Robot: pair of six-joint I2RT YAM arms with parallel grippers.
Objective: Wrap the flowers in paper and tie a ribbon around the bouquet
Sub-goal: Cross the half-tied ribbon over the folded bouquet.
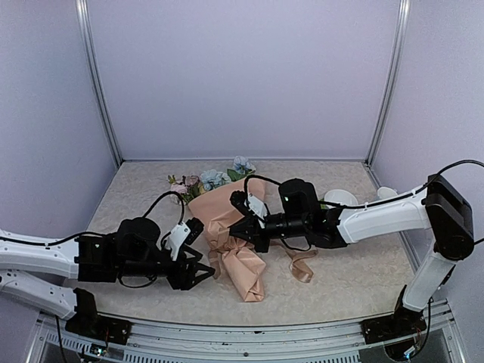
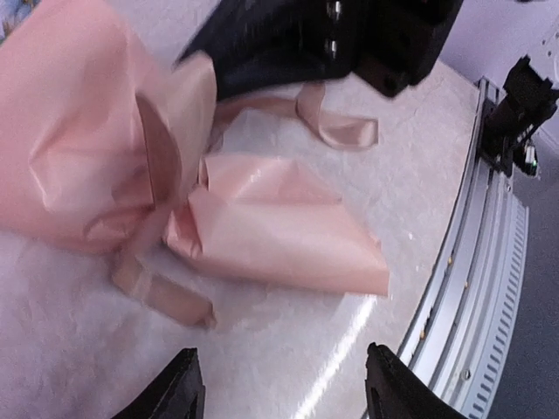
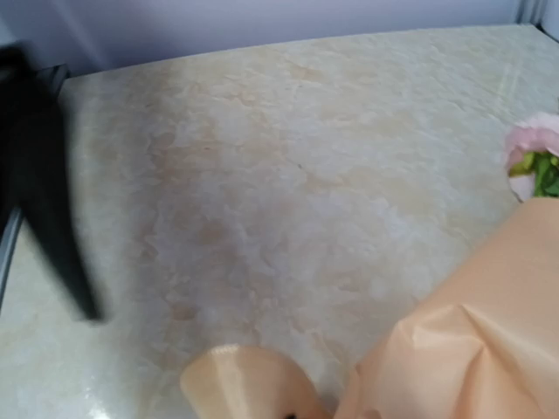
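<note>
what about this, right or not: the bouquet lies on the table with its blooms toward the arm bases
Wrong on direction: the bouquet lies on the table with its blooms toward the back wall, as the top external view shows.

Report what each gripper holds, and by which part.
Left gripper: jaws open, nothing held. Right gripper: jaws shut at the waist of the bouquet, where the ribbon wraps it; what they pinch cannot be told.

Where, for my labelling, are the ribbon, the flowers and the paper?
ribbon point(image 2: 336, 135), left wrist view, its looped end
flowers point(image 1: 213, 179), top external view, a blue bloom
paper point(image 2: 279, 227), left wrist view, its flat tail
</note>
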